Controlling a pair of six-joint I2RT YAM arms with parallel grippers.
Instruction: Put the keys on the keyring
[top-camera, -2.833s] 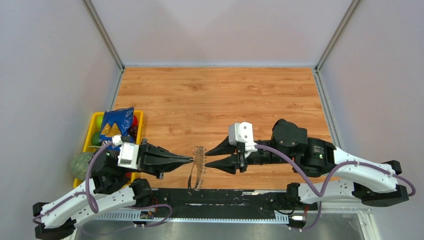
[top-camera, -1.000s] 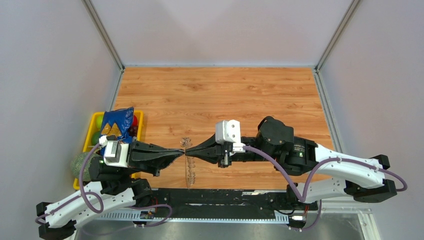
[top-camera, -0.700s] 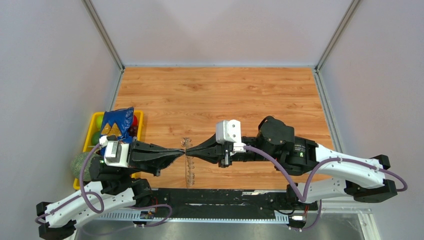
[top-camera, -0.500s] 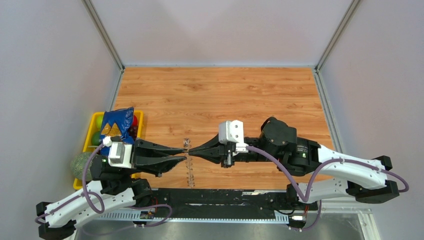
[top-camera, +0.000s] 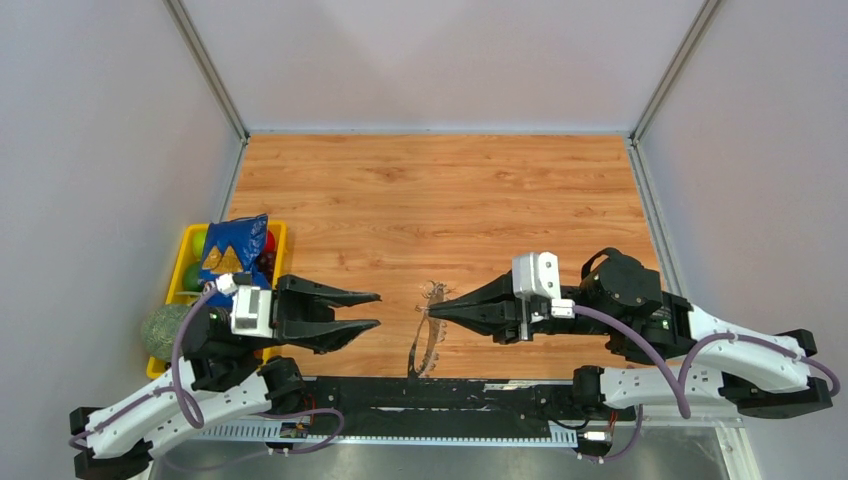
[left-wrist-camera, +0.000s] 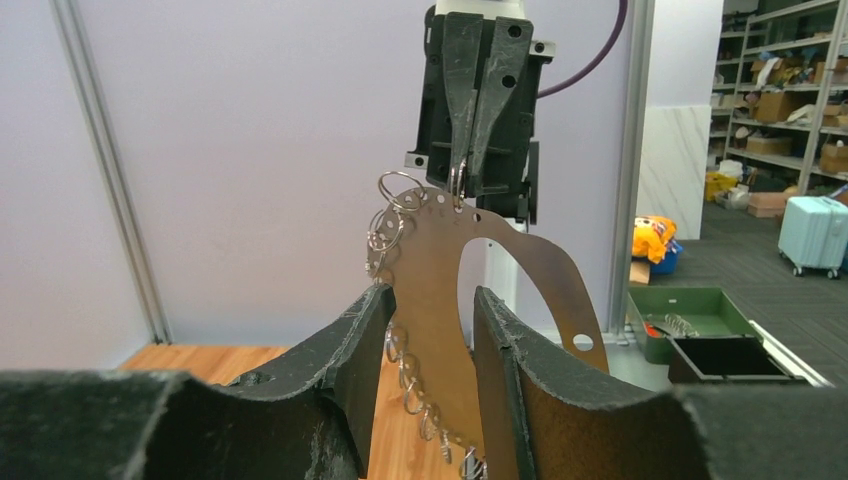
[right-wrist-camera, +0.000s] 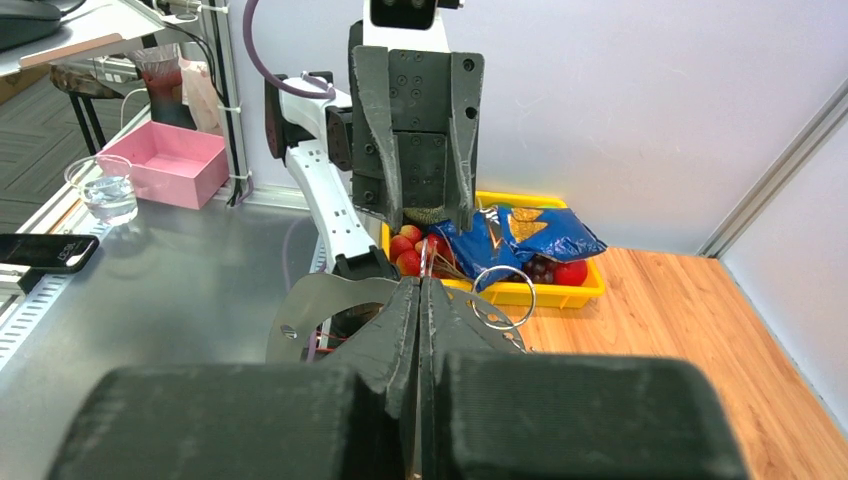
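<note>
The keyring (top-camera: 424, 338) hangs edge-on near the 6 o'clock edge of the wooden table (top-camera: 440, 200), with small wire rings (left-wrist-camera: 384, 228) fringing its rim. At its 3 o'clock the right gripper (top-camera: 432, 312) is pinched closed on its upper edge. At 9 o'clock the left gripper (top-camera: 378, 310) stands apart, jaws parted and empty. A yellow bin (top-camera: 183, 265) sits farther out at 9 o'clock.

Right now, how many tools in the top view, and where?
2. The left tool sits left of centre, open, clear of the keyring. The right tool sits right of centre, shut on the keyring's upper rim. Neither is hidden.
</note>
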